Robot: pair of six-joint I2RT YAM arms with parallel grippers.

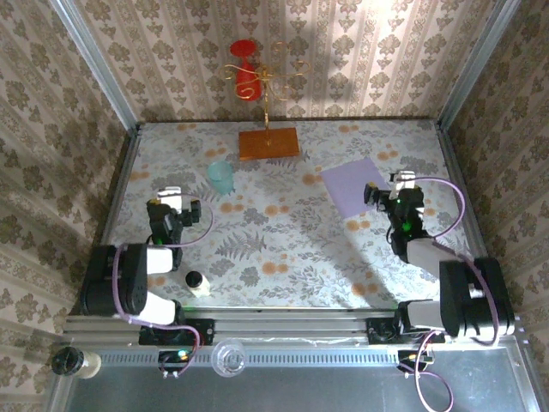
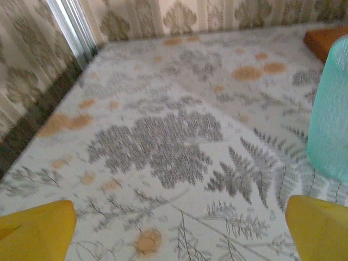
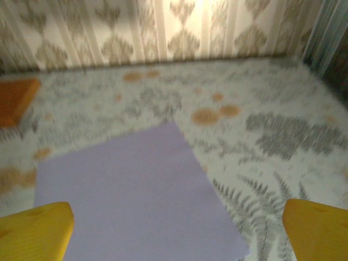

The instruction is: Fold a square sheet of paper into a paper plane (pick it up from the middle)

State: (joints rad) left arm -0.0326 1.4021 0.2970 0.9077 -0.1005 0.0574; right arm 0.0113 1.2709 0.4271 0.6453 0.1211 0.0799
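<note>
The sheet [image 1: 352, 187] lies flat and unfolded on the right half of the table [image 1: 283, 245], turned a little askew to the table edges. In the right wrist view the sheet [image 3: 136, 190] spreads across the lower left, with one corner pointing toward the back wall.

The right gripper [image 1: 393, 184] sits at the sheet's right edge with its jaws wide apart and nothing between them. Seen from the wrist, the right gripper [image 3: 176, 231] has its one yellow finger [image 3: 35, 228] over the paper and the other over bare tablecloth. It does not touch the sheet.

Left of the sheet and further back is the board [image 1: 268, 142], with a gold stand [image 1: 268, 94] rising from it. A teal cup [image 1: 220, 176] stands near the board's left. The left gripper [image 1: 174, 197] is just near of the cup, well apart from the sheet, also spread wide and empty. A small bottle [image 1: 196, 282] stands by the left arm's base.
</note>
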